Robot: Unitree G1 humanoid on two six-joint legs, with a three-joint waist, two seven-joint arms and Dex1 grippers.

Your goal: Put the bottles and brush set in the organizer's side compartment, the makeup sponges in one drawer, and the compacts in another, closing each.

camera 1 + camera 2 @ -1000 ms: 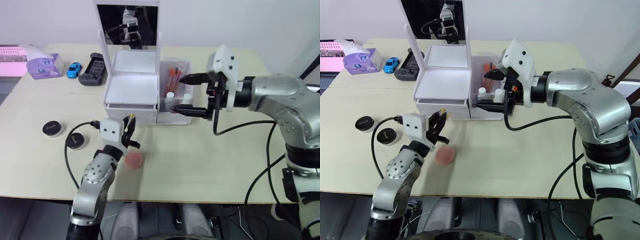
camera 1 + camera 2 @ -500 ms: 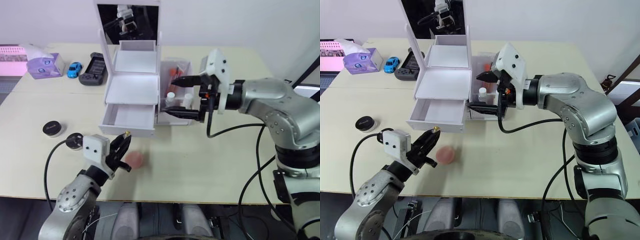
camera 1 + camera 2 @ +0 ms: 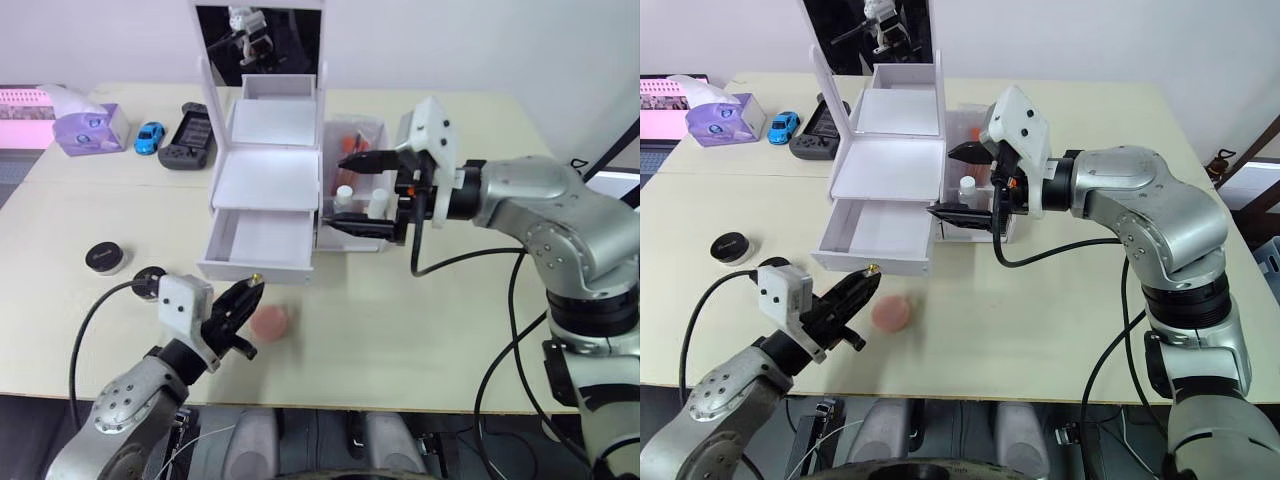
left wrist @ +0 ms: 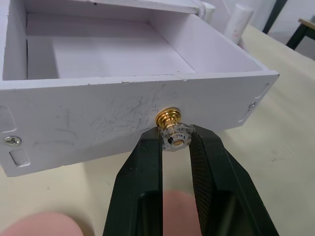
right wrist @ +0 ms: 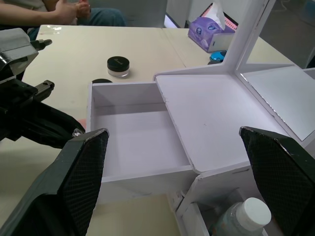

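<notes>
The white organizer (image 3: 268, 176) stands mid-table with its lower drawer (image 3: 262, 238) pulled out and empty. My left gripper (image 4: 173, 133) is shut on the drawer's gold and crystal knob (image 4: 172, 138), at the drawer's front (image 3: 250, 288). A pink makeup sponge (image 3: 270, 321) lies on the table just right of that gripper. Two black compacts (image 3: 105, 257) (image 3: 148, 281) sit to the left. White bottles (image 3: 343, 194) and the orange brush set (image 3: 352, 148) stand in the clear side compartment. My right gripper (image 3: 337, 192) hangs open beside that compartment, holding nothing.
A mirror (image 3: 260, 40) rises behind the organizer. At the back left are a purple tissue box (image 3: 88, 132), a blue toy car (image 3: 148, 138) and a black controller (image 3: 186, 138). A person's hands (image 5: 69, 10) rest at the table's left side.
The drawer was closed and now stands pulled out toward the front. My left gripper drew back with the knob in it. My right gripper shifted slightly left.
</notes>
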